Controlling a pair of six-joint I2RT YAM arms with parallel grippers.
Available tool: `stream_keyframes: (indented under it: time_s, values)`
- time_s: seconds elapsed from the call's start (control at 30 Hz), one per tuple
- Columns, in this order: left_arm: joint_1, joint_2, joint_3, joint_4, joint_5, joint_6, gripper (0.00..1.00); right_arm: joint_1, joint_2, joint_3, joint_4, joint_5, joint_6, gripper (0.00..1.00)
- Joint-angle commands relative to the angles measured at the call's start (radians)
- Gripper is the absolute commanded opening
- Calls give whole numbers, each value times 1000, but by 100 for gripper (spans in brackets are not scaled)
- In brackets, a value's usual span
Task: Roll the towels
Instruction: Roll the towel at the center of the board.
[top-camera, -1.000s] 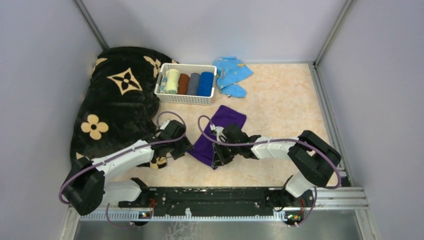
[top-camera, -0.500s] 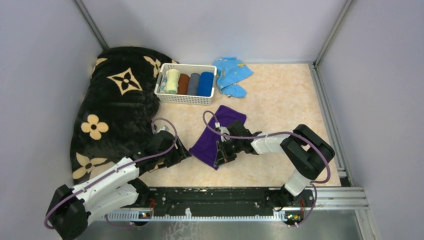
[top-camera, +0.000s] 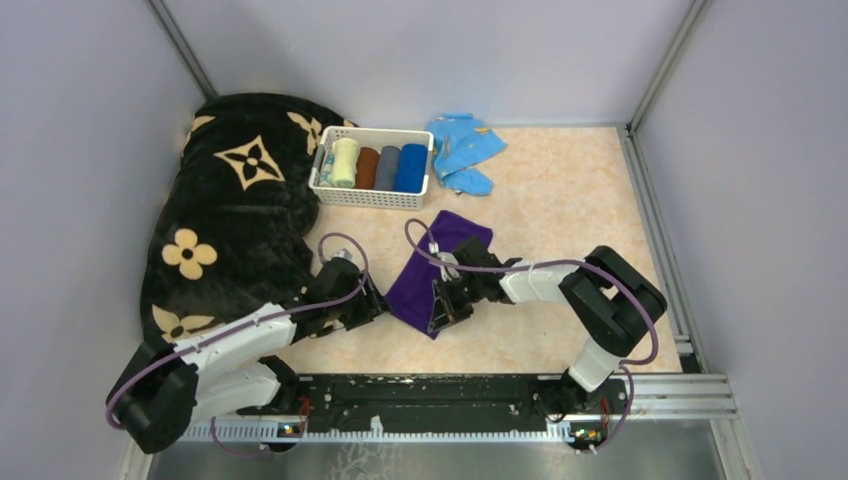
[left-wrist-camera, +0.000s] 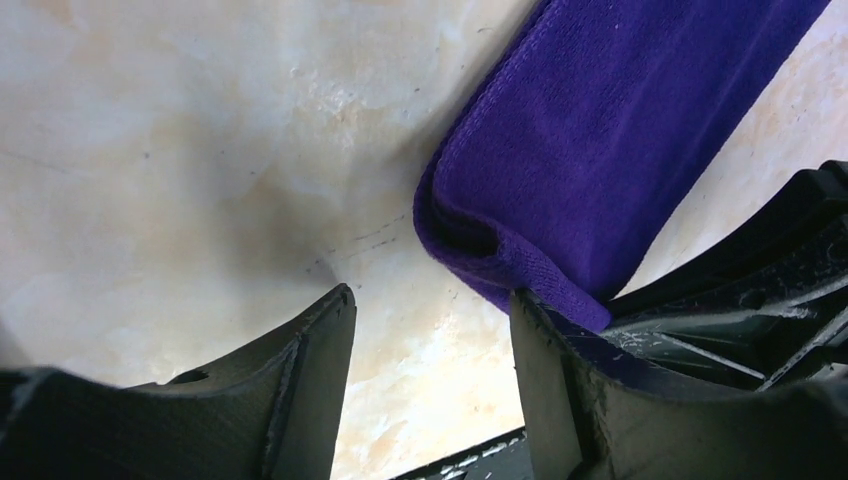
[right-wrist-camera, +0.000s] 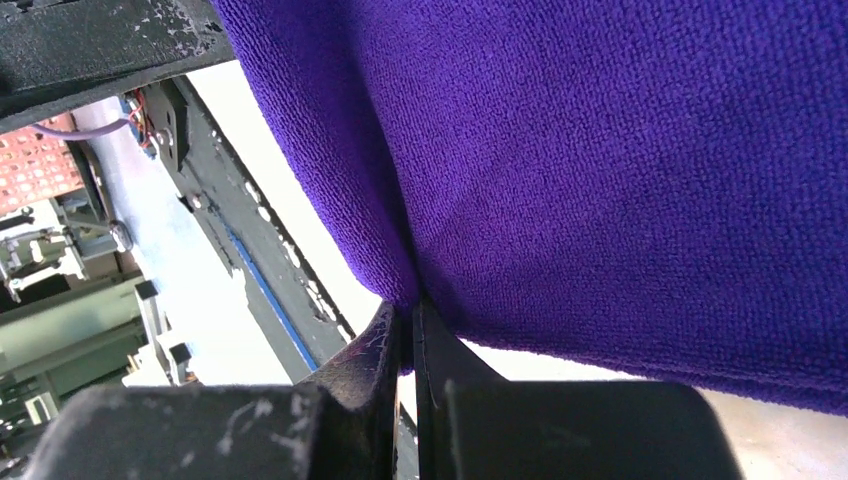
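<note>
Left gripper (left-wrist-camera: 432, 300): jaws stand partly open, nothing between them. In the left wrist view the folded near corner of the purple towel (left-wrist-camera: 600, 130) lies just ahead of the gap, right against one finger; whether it touches cannot be told. Bare bench (left-wrist-camera: 180, 150) fills the left of that view.

Right gripper (right-wrist-camera: 410, 310): jaws closed tight, pinching a small tuck of the purple towel (right-wrist-camera: 600, 150) at its near edge; the cloth puckers into the tips.

Top view: the purple towel (top-camera: 455, 237) lies folded on the bench (top-camera: 570, 200), mid-front, running diagonally. The left gripper (top-camera: 372, 306) is at its left near corner, the right gripper (top-camera: 437, 312) at its near end.

Surroundings: a white basket (top-camera: 370, 196) behind the towel holds five items side by side: patterned light blue-green cloth, pale yellow towel (top-camera: 344, 162), brown roll (top-camera: 367, 167), grey roll (top-camera: 387, 167), royal blue towel (top-camera: 411, 167). A black blanket (top-camera: 240, 215) with tan flowers is heaped to the left, touching the basket. A light blue cloth (top-camera: 462, 148) lies crumpled just right of the basket.
</note>
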Motion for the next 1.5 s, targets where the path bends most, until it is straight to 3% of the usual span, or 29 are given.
stream_keyframes:
  time_s: [0.0,0.17,0.27,0.47,0.77,1.47]
  values:
    - [4,52,39,80,-9,-4,64,-7,-2,59,-35,18,-37,5]
    - [5,116,56,60,-20,-16,61,6,-85,91,-122,126,-89,16]
    - [5,150,62,49,-18,-26,59,66,-166,134,-216,318,-147,28]
    - [5,229,92,12,-7,-44,57,226,-255,193,-292,614,-243,39]
    - [5,294,110,-27,2,-65,54,408,-168,251,-271,785,-322,41]
    - [5,327,91,-49,4,-124,51,466,-14,254,-257,846,-375,41]
